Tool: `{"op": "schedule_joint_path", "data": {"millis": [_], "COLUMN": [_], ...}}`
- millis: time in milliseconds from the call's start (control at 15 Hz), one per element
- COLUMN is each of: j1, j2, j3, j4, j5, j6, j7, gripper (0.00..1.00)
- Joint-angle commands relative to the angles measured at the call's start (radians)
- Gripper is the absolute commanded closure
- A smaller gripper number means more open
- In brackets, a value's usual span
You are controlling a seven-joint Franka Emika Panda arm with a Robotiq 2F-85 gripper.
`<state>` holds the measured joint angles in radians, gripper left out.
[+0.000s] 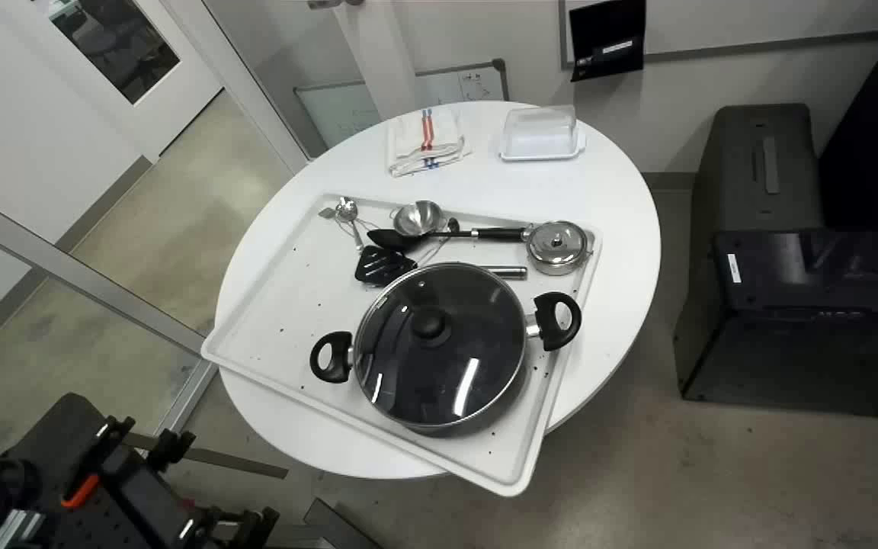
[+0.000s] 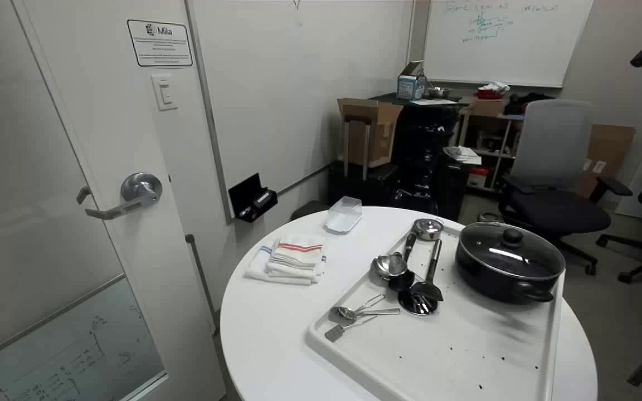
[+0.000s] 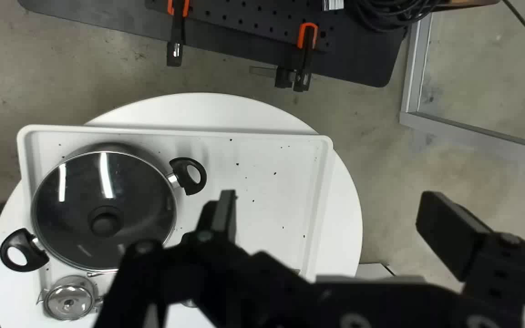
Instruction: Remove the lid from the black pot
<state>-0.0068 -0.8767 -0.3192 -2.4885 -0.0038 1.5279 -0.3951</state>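
Observation:
The lid (image 1: 462,347) is a round glass disc with a thin metal rim and a black centre knob. It sits flat on the black pot (image 1: 559,320), covering its whole mouth. In an exterior view the lid (image 2: 521,259) and the pot's dark side wall (image 2: 491,278) show from the side. In the wrist view the lid (image 3: 121,196) and the pot's handle (image 3: 190,176) are at the left. My gripper (image 3: 328,198) is wide open and empty, with its fingers right of the pot and apart from it. The gripper is out of view in both exterior views.
A white tray (image 1: 279,305) on a round table (image 1: 622,229) bears the pot, a small lidded metal pan (image 1: 557,248), a strainer (image 1: 418,219), a spatula (image 1: 384,265) and other utensils. Folded cloths (image 2: 290,259) and a clear-lidded dish (image 2: 344,214) lie behind it.

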Motion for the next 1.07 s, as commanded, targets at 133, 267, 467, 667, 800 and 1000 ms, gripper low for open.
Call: {"op": "schedule_joint_path", "data": {"millis": [133,267,467,667,800,1000], "j1": [-0.015,-0.015,-0.015,-0.013,-0.016,-0.035], "j2": [0.005,0.005,0.005,0.062,0.116,0.224], "j3": [0.01,0.01,0.01,0.011,0.011,0.011], "j4": [0.002,0.002,0.002,0.025,0.044,0.072], "j5": [0.008,0.008,0.008,0.007,0.006,0.01], "j6": [-0.001,-0.001,-0.001,0.003,0.011,0.061], "j7": [-0.009,-0.009,-0.009,0.004,0.018,0.061], "gripper": [0.0,0.0,0.0,0.0,0.0,0.0]}}
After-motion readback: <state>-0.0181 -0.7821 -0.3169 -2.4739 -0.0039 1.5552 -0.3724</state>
